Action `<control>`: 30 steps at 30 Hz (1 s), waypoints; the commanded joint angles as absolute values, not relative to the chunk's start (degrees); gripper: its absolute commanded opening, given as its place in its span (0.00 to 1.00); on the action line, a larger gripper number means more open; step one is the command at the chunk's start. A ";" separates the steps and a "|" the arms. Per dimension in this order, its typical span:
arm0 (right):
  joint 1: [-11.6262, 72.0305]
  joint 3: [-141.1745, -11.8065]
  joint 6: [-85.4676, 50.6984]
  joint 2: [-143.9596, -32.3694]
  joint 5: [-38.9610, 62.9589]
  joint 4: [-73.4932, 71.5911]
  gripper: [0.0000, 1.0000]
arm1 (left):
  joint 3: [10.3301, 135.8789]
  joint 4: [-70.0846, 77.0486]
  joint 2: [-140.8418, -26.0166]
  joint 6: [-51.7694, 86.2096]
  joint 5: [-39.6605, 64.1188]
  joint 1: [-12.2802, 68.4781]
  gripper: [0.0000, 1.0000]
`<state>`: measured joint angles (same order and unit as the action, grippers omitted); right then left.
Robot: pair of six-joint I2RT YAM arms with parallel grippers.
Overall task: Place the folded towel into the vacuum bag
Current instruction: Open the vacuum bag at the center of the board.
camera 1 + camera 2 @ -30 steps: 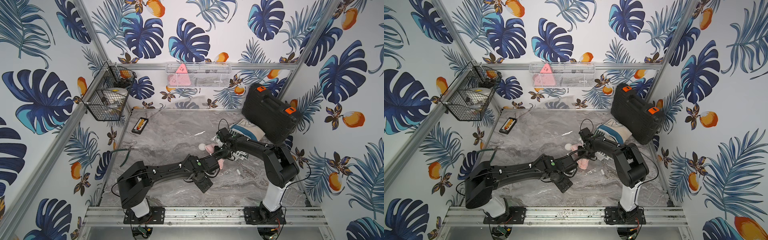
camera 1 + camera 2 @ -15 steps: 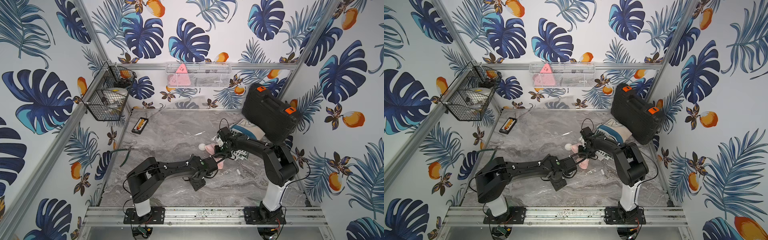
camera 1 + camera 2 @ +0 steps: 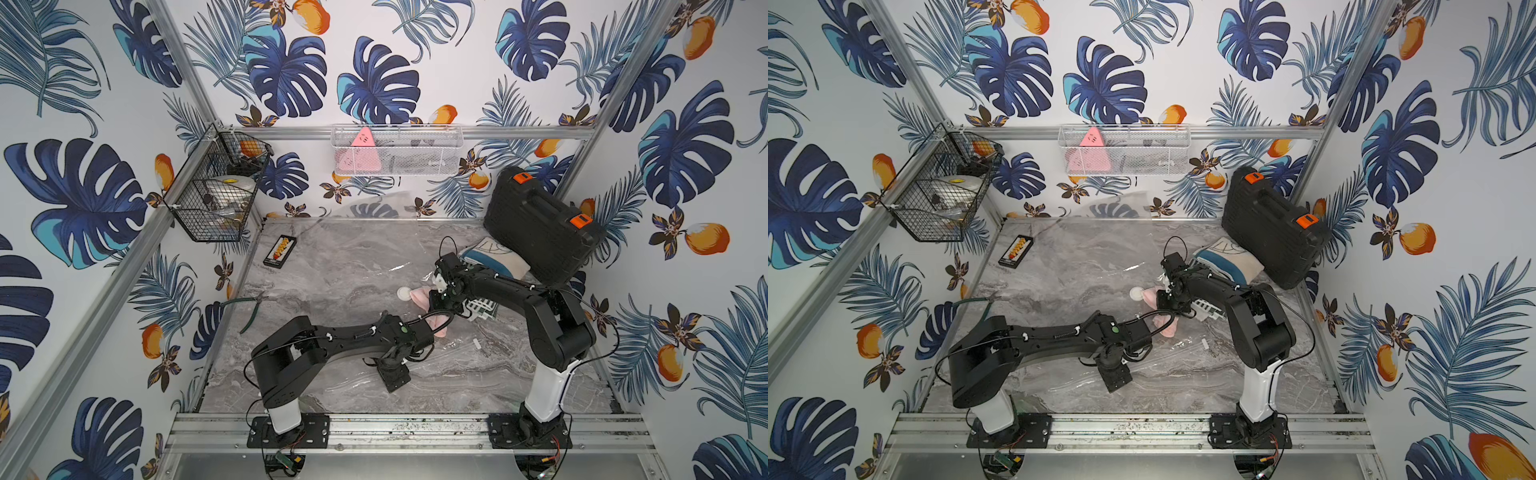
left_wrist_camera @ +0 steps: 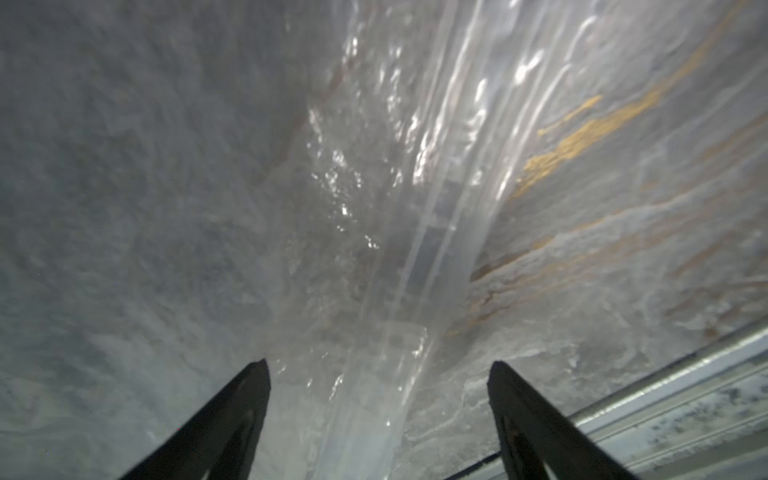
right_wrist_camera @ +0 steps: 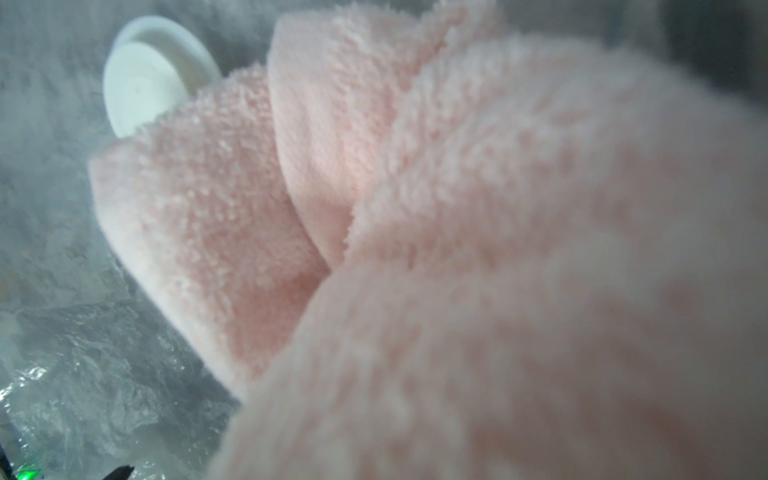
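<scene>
The pink towel (image 3: 430, 309) lay bunched on the table (image 3: 332, 266), long axis running from the valve disc (image 3: 403, 293) toward the front, the right fingers hidden behind it. The left fingers (image 4: 540, 424) stood wide over the vacuum bag (image 4: 419, 232) zip edge.

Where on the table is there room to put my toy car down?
Bare marble lies between the abacus and the pink towel. It is well away from the black case, and the clear vacuum bag covers the near side.
</scene>
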<state>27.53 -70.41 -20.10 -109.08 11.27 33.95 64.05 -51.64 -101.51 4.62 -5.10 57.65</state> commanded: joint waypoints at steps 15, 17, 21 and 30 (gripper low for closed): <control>26.98 -68.86 -18.90 -111.95 0.31 37.00 0.12 | 65.40 -50.81 -97.87 4.61 -11.39 53.70 0.66; 26.98 -69.02 -18.89 -111.97 0.33 37.07 0.12 | 65.06 -50.37 -98.60 4.68 -11.21 53.70 0.66; 26.97 -69.43 -18.72 -111.88 0.26 37.35 0.12 | 65.11 -49.79 -100.05 4.65 -11.17 53.53 0.64; 26.89 -69.61 -18.63 -112.05 0.19 37.35 0.12 | 64.88 -50.19 -97.75 4.18 -9.41 49.19 0.65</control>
